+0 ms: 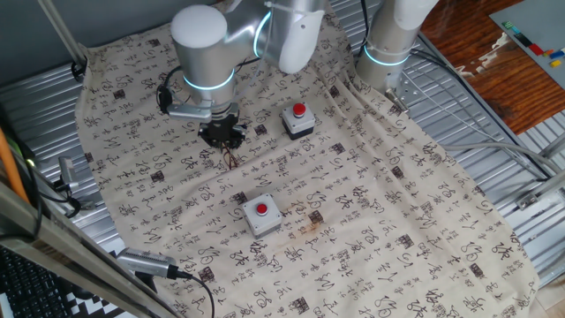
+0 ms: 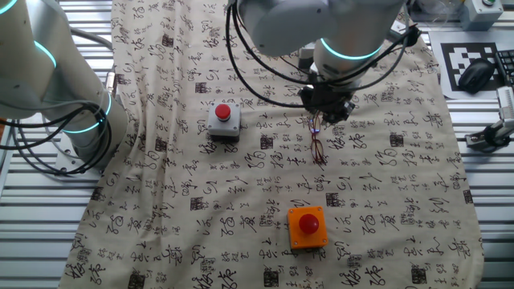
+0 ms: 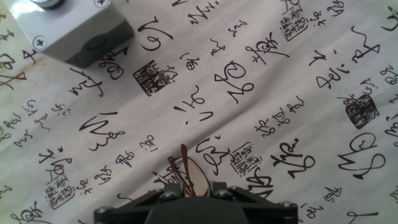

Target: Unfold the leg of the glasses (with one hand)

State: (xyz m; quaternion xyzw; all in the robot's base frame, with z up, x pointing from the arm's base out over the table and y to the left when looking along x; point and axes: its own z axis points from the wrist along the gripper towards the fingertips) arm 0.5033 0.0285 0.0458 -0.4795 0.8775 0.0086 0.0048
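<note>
Silver arm (image 1: 212,40), seemingly black hand (image 1: 222,134)

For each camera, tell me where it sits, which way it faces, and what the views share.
One fixed view: high at one table side, looking down at the cloth; arm and gripper over the glasses.
The other fixed view: opposite side, looking down; gripper, glasses.
Hand view: on the hand, looking along the fingers; glasses.
Shared: glasses, nearest grey button box.

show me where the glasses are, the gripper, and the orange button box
glasses (image 2: 319,149): the other fixed view, on the thin frame lying on the cloth.
gripper (image 2: 325,115): the other fixed view, at its fingertips just above the glasses.
orange button box (image 2: 307,227): the other fixed view, on its orange top beside the red button.
</note>
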